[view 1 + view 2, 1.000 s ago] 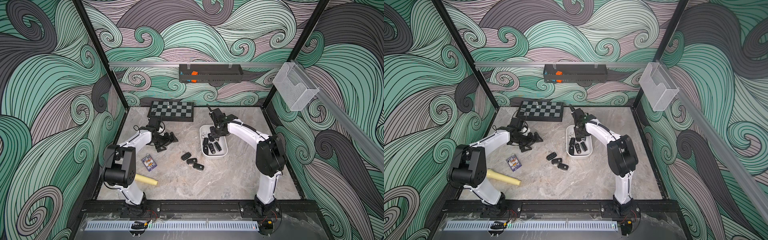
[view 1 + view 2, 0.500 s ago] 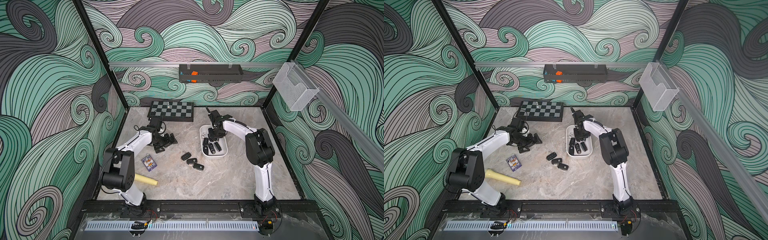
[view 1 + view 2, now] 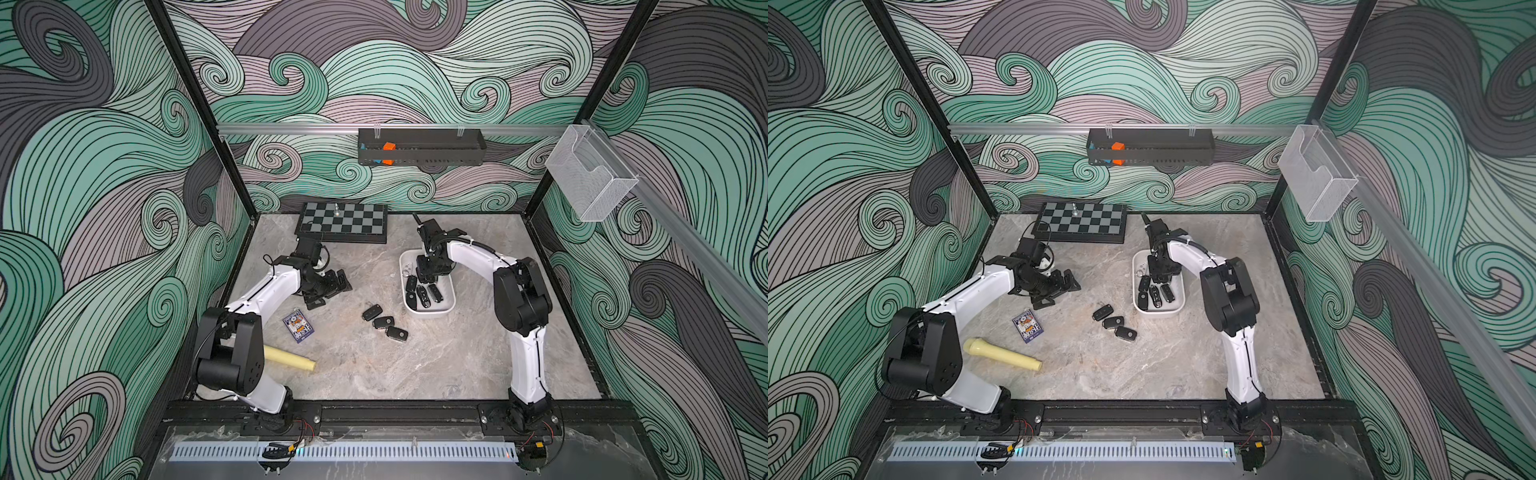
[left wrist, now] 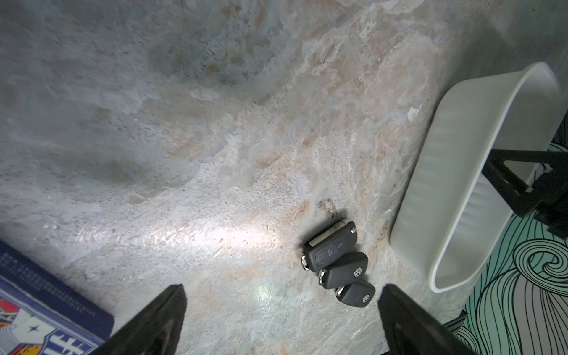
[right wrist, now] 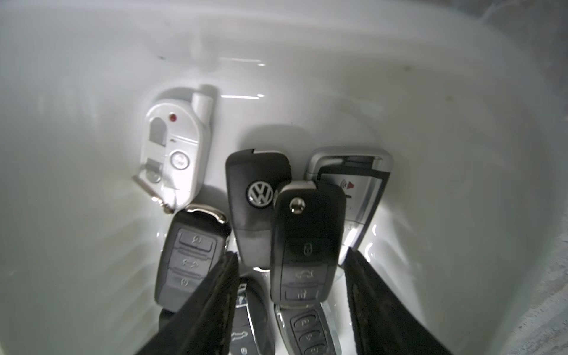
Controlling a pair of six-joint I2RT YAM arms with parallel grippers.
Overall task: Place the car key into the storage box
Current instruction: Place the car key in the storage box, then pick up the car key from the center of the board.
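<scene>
- Car key point(image 5: 307, 215): likely light, rigid, slick; grip across its long edges.
- Right end effector point(image 5: 290, 252): jaws parted beside it, inside storage box point(image 5: 430, 107).
- Left end effector point(image 4: 276, 322): wide, empty.

Left gripper point(image 4: 281, 289) spread wide, held low; right gripper point(image 5: 291, 252) pointing straight down, jaws parted.

The marbled grey desk point(image 3: 415, 365) carries a chessboard point(image 3: 343, 222) at the back and the white storage box point(image 3: 432, 312) right of centre. Three black car keys point(image 3: 384, 322) lie just beside the box. A blue card pack point(image 3: 298, 328) and a cream cylinder point(image 3: 289, 358) lie further left.
</scene>
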